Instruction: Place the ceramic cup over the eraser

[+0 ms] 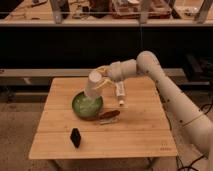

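The white ceramic cup (93, 84) is held in the air above the green bowl (87, 105), tilted with its mouth turned down and to the left. My gripper (103, 79) is shut on the cup from its right side, at the end of the white arm that reaches in from the right. The black eraser (75, 137) stands on the wooden table (135, 135) near the front left, well below and left of the cup.
A reddish-brown elongated item with a white base (108, 116) lies just right of the bowl. A white rectangular box with markings (120, 92) lies behind it. Dark shelving (75, 47) runs behind the table.
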Tool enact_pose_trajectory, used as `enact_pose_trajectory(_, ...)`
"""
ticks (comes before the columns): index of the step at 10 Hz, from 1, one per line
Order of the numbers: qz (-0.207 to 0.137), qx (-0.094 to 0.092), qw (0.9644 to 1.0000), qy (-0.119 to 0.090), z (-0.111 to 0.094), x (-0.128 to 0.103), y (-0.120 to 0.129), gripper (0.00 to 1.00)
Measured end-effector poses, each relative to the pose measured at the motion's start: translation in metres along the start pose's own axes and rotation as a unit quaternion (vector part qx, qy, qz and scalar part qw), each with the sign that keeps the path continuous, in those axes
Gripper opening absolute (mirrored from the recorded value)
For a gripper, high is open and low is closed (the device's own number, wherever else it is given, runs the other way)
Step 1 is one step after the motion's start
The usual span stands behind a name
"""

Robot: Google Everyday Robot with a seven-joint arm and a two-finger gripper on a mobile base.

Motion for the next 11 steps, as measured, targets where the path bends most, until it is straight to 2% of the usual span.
enact_pose_trajectory(1, 0.004, -0.029, 0.9996, -0.002, 0.003, -0.009, 0.027, 0.18)
enact_pose_trajectory(2, 0.006, -0.039, 0.9992, -0.003, 0.004, -0.012, 0.037, 0.18)
enact_pose_trajectory(5, 0.007, -0.047, 0.9989, -0.006, 0.007, -0.014, 0.041, 0.18)
enact_pose_trajectory(7, 0.002, -0.068, 0.9975, -0.019, 0.016, -0.026, 0.059, 0.18)
enact_pose_trajectory(8, -0.011, -0.104, 0.9939, -0.036, 0.034, -0.046, 0.09, 0.18)
enact_pose_trajectory(10, -0.031, -0.152, 0.9865, -0.051, 0.058, -0.071, 0.14, 0.18)
enact_pose_trajectory(11, -0.042, -0.171, 0.983, -0.052, 0.071, -0.077, 0.162, 0.18)
